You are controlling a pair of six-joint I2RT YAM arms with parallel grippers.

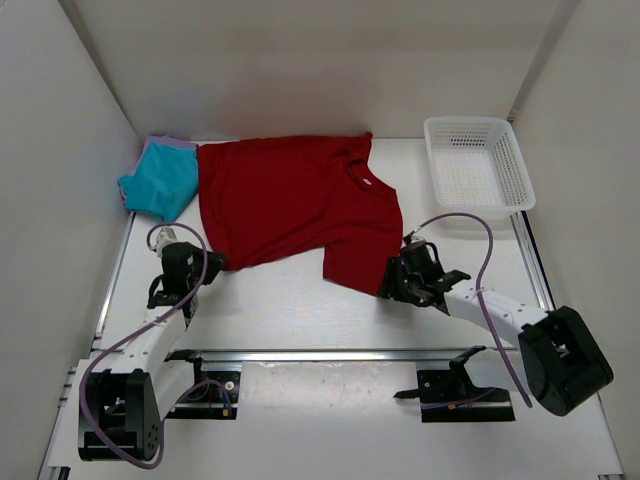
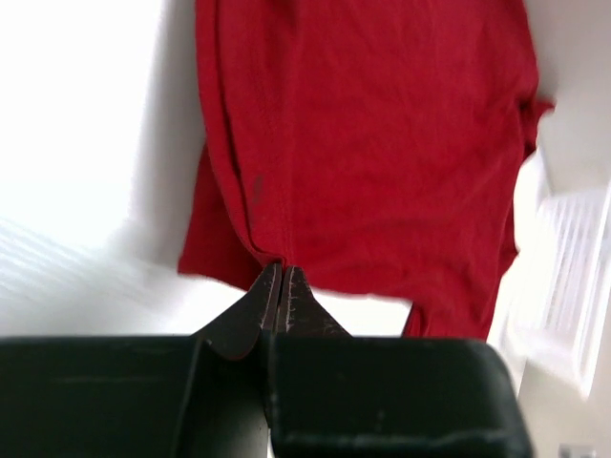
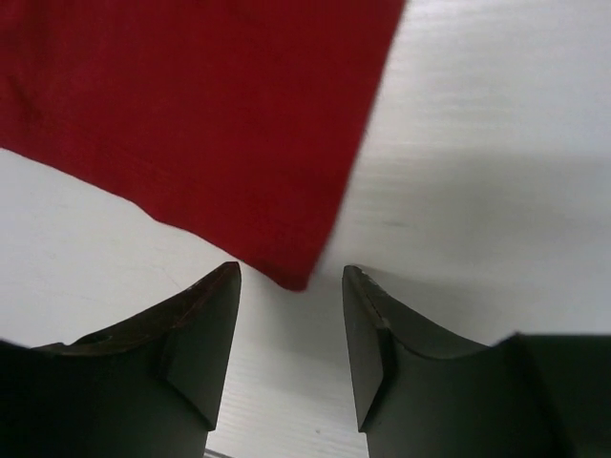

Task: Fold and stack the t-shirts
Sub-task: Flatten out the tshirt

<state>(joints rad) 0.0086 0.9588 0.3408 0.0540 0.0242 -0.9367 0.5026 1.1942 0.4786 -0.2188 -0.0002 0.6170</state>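
Pinching the near left hem of the dark red t-shirt [image 1: 290, 200], our left gripper [image 2: 280, 279] has its fingers pressed together on the cloth, and the shirt lies spread across the middle of the table [image 1: 300, 315]. Our right gripper [image 3: 291, 270] stands with fingers apart, the shirt's near right corner just between their tips. The teal t-shirt [image 1: 160, 182] sits on the lavender t-shirt [image 1: 172, 142] at the far left corner.

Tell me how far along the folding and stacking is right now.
Looks done: the teal shirt lies folded on the lavender shirt at the far-left corner. In hand: the red shirt lies spread out; the left gripper is shut on its near edge, the right gripper open around a near corner. Left: fold the red shirt and stack it.
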